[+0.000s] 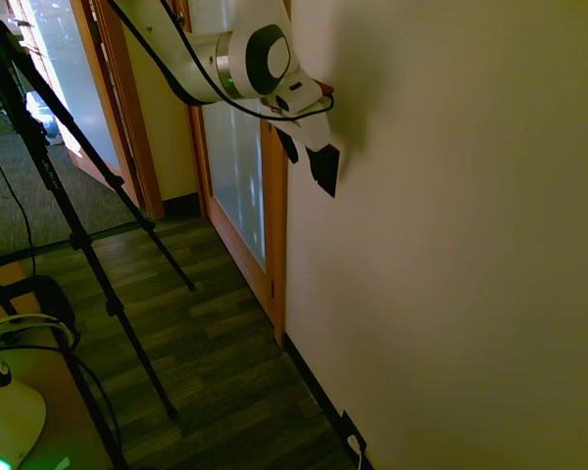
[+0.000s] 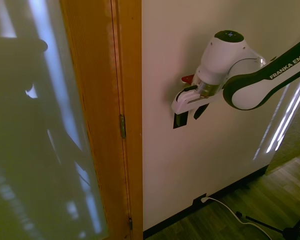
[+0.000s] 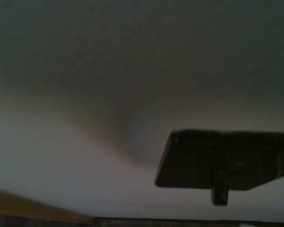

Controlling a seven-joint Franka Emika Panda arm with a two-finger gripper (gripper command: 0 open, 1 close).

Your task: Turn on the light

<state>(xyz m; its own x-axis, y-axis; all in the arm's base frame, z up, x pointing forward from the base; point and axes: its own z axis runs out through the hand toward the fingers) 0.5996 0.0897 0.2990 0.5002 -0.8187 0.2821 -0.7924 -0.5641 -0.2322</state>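
Observation:
The light switch [image 2: 180, 121] is a small black upright plate on the cream wall [image 2: 225, 165], just right of the wooden door frame. In the first exterior view the light switch [image 1: 326, 171] shows right under the white hand. My gripper [image 2: 200, 112] hangs beside the plate's top, close to the wall, and its dark fingers read as one tip with no gap. That tip also shows in the first exterior view as the gripper [image 1: 290, 148]. The wrist view shows the light switch [image 3: 227, 158] from close by, with its small toggle [image 3: 220, 195] sticking out. No lamp is in view.
A wooden door frame [image 2: 125, 100] with a frosted glass door [image 1: 237, 147] borders the wall. Low on the wall, at the skirting, sits a black socket plate [image 2: 199, 201] with a white plug and cable. The floor [image 1: 225, 372] is dark wood.

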